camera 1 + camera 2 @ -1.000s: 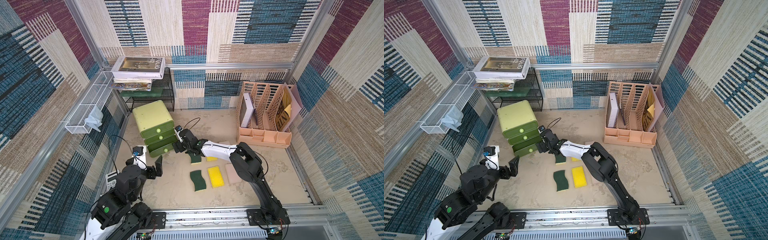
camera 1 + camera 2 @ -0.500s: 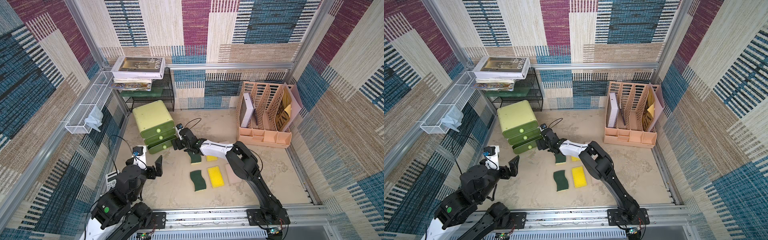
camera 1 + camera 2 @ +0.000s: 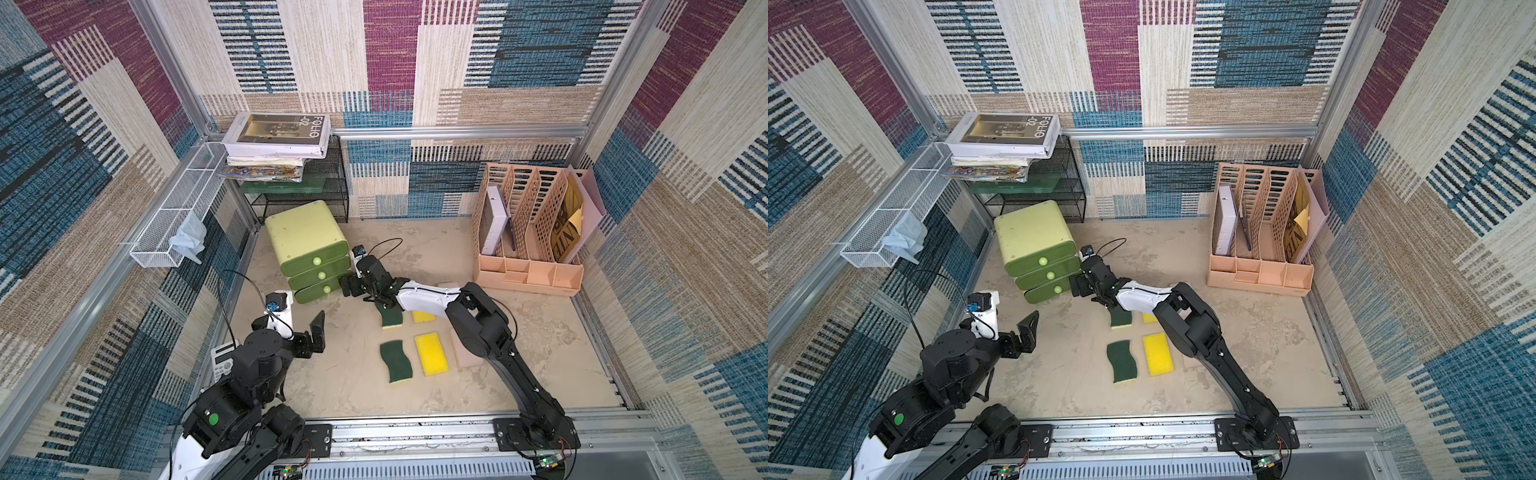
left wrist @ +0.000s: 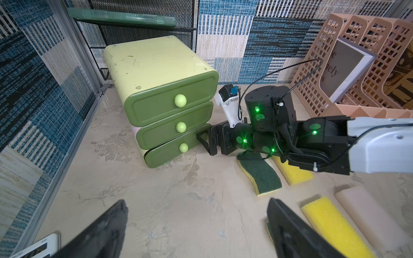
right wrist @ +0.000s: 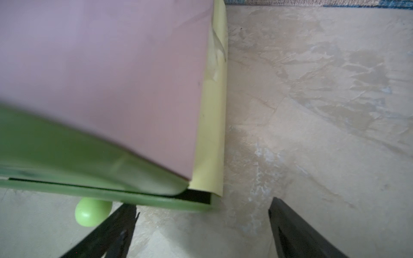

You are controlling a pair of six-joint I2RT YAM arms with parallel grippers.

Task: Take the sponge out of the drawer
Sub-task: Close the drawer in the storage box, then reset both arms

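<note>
The green three-drawer cabinet (image 3: 307, 232) (image 3: 1034, 232) (image 4: 156, 67) stands at the back left. Its bottom drawer (image 3: 318, 291) (image 4: 172, 149) (image 5: 134, 197) sits almost flush, with a thin dark gap behind its front. The drawers' insides are hidden. My right gripper (image 3: 347, 286) (image 3: 1076, 286) (image 4: 204, 140) (image 5: 202, 205) is open and empty, at that drawer's right corner beside its pale knob (image 5: 92, 212). A green sponge (image 3: 390, 318) (image 4: 261, 176) lies on the floor under the right arm. My left gripper (image 3: 305, 332) (image 4: 196, 202) hangs open over bare floor.
More sponges lie mid-floor: a wavy green one (image 3: 397, 361), two yellow ones (image 3: 431, 353) (image 3: 423, 316) and a beige foam block (image 3: 465, 353). A pink file organizer (image 3: 528, 232) stands back right. A black mesh shelf (image 3: 316, 187) with books is behind the cabinet.
My right gripper has moved toward the cabinet, and the bottom drawer has slid back in ahead of it. The left arm has not moved.
</note>
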